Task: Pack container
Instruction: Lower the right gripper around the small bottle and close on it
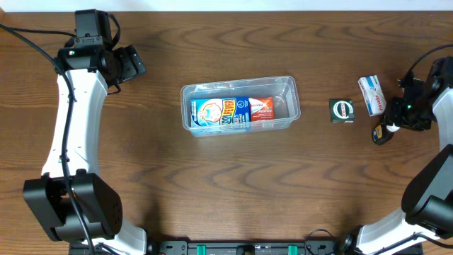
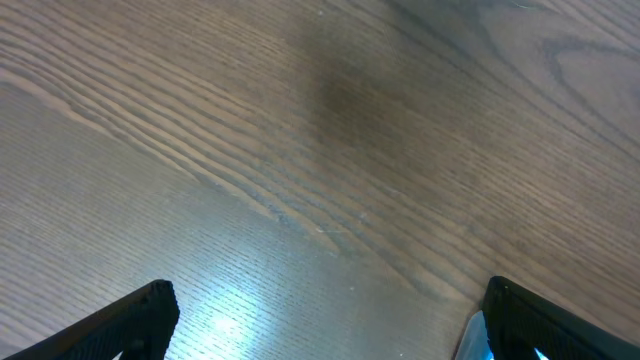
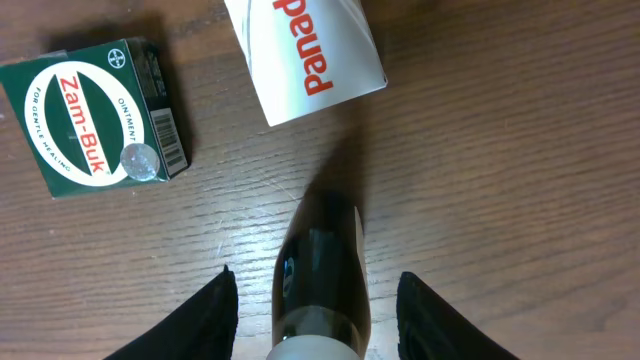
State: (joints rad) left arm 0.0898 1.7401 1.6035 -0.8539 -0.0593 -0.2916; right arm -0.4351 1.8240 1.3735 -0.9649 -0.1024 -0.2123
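**Wooden table, container at centre, right jaws set either side of a dark cylinder**

A dark wooden table point(image 1: 233, 184) with a strong grain is seen from above, with one arm at each side. The container point(image 1: 241, 81), a clear shallow tub with rounded corners, is placed near the middle of the table, its long side running left to right. Two items are seen lying flat inside it: a blue and yellow box point(image 1: 216, 113) in the left part and a red and white packet point(image 1: 263, 108) in the right part, the two just beside each other.

To the right of the container, well apart from it, a small green box point(image 3: 95, 115) printed "Zam-Buk" is laid flat on the wood. Just beyond it a white box point(image 3: 305, 50) with red lettering is found, turned at an angle and not touching the green one.

The right gripper point(image 3: 320, 310) is held low over the table near the white box. Its two fingers are spread on either side of a dark cylinder point(image 3: 322, 260) with a pale end, which stands upright on the wood. A gap is visible on both sides, so the cylinder is straddled but not clasped.

The left gripper point(image 2: 325, 320) is kept at the far left of the table, well away from the container. Its fingers are spread wide, with only bare wood seen between them, and nothing is held.
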